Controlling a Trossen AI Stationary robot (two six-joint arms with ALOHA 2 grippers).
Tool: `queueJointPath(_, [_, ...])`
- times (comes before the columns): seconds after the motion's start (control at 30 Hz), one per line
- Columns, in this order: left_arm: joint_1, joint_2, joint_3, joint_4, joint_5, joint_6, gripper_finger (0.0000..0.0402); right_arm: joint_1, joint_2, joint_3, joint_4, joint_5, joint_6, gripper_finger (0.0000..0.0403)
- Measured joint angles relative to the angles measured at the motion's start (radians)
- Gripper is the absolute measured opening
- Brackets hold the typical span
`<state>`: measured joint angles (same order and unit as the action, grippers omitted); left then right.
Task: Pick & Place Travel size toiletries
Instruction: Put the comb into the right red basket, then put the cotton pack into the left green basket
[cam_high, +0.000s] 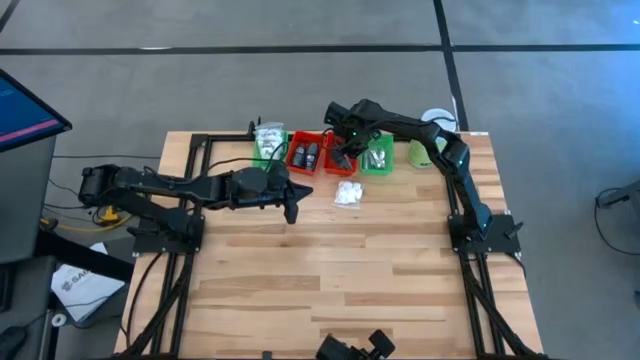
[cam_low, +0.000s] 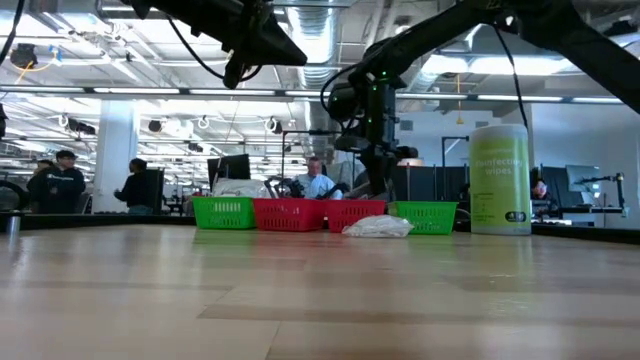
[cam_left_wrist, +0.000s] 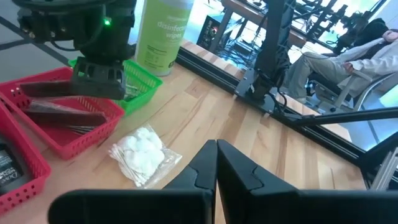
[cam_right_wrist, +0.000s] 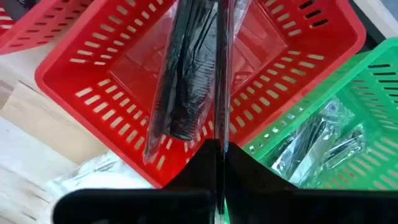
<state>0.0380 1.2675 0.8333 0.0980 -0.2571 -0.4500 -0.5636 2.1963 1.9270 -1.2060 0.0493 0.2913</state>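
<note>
My right gripper (cam_high: 345, 152) hangs over the right-hand red tray (cam_right_wrist: 81, 93), shut on a dark flat bar in a clear wrapper (cam_right_wrist: 183, 81). A second dark bar (cam_left_wrist: 62, 116) lies in that tray. A white soft packet (cam_high: 348, 193) lies on the table in front of the trays. Silvery metal things (cam_right_wrist: 311, 143) fill the green tray (cam_high: 378, 160) beside it. My left gripper (cam_high: 292, 205) hovers shut above the table, left of the white packet (cam_left_wrist: 143, 155), and touches nothing. My right gripper pinches the clear wrapper's edge (cam_right_wrist: 219, 121) at one end of the dark bar between its two shut fingers (cam_right_wrist: 205, 158). The fingers come from above, pointing down. The bar sticks out sideways from them over the red tray; whether it touches the tray, I cannot tell.
Four trays stand in a row at the far edge: green (cam_high: 268, 145), red (cam_high: 305, 155), red, green. A tall pale green canister (cam_high: 425, 152) stands right of them. Bare wood lies toward the near edge. People show in the room behind.
</note>
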Motion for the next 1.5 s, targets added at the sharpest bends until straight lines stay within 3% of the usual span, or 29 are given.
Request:
queueJointPath(0.47, [0.0,0.0,0.0,0.0,-0.01,0.0,0.0001,-0.001,0.018,-0.001,0.045,-0.011,0.04,0.0008])
queueJointPath(0.9, [0.0,0.0,0.0,-0.003,-0.014,0.0,0.0001,0.001,0.009,-0.001,0.072,-0.016,0.016,0.0098])
queueJointPath(1.2, [0.001,0.0,0.0,-0.005,-0.013,0.0,0.0001,0.007,-0.077,-0.001,0.124,-0.028,-0.063,0.0148])
queueJointPath(1.5, [0.001,0.0,0.0,-0.005,-0.012,0.0,0.0001,0.041,-0.223,0.0,0.174,-0.153,-0.093,0.0148])
